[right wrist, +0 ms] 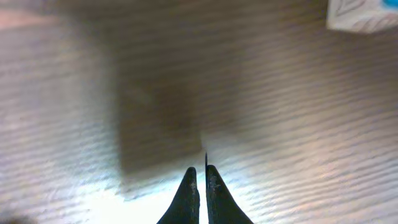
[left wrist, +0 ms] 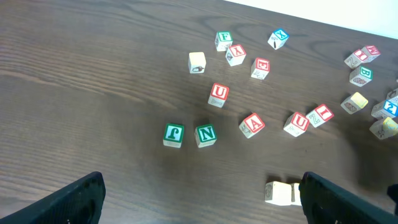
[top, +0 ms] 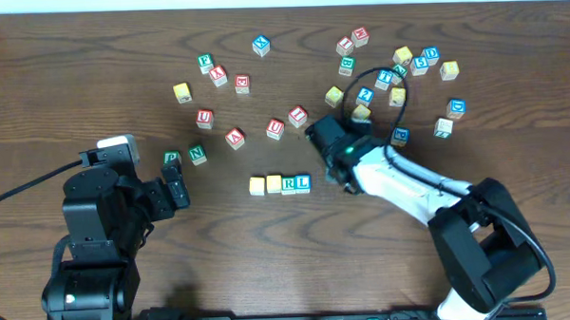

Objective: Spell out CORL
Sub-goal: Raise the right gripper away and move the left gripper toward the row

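The right gripper [top: 314,130] is closed on nothing. Its wrist view shows the dark fingertips [right wrist: 189,186] pressed together over bare table [right wrist: 280,124]. A blurred white cube with blue print [right wrist: 360,15] shows ahead of the tips and to their right, cut off by the frame edge (its letter cannot be read).

In the overhead view, the four task cubes stand in one row near that gripper, toward the near edge and a little to its left, clear of it. From left to right they are a yellow cube [top: 256,186], a second yellow cube [top: 273,184], the R cube [top: 289,185] and the L cube [top: 303,183]. Each one touches the next, except for a small gap between the two yellow cubes. The letters on the yellow pair are too small to make out.

The left gripper [top: 179,189] has its jaws spread wide and empty above bare wood. The row lies off to its right, well apart. In the left wrist view the end of the row peeks out beside the right finger. Ahead of this gripper, a green cube [left wrist: 173,134] and the N cube [left wrist: 206,135] sit just beside each other. A red U cube [left wrist: 218,94] is farther on, with more loose cubes beyond it.
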### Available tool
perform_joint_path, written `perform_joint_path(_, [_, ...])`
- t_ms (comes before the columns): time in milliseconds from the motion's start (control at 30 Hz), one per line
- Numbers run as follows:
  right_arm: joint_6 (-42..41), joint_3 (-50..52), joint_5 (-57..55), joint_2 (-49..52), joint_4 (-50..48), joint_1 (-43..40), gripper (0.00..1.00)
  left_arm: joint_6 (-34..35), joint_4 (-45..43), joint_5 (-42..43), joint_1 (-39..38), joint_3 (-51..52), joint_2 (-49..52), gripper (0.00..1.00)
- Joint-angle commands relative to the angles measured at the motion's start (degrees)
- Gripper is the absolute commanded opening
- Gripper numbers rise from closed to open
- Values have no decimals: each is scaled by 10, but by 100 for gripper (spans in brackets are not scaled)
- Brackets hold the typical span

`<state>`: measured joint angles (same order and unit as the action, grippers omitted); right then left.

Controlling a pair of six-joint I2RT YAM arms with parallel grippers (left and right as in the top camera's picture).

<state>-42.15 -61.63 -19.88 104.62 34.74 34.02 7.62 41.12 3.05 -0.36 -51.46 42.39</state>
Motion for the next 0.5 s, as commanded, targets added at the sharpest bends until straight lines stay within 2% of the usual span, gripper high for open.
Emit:
perform_joint_path(0, [58,-25,23,-21,0,-24,1,-5,0,-5,3,-14,-2,98])
perform_joint_path(233, [86,-33,37,-96,37,-29,1,-5,-18,-11,3,-14,-2,98])
perform_joint_path(467, [86,-32,35,-105,47,-29,1,-3,-28,-9,3,-14,-2,98])
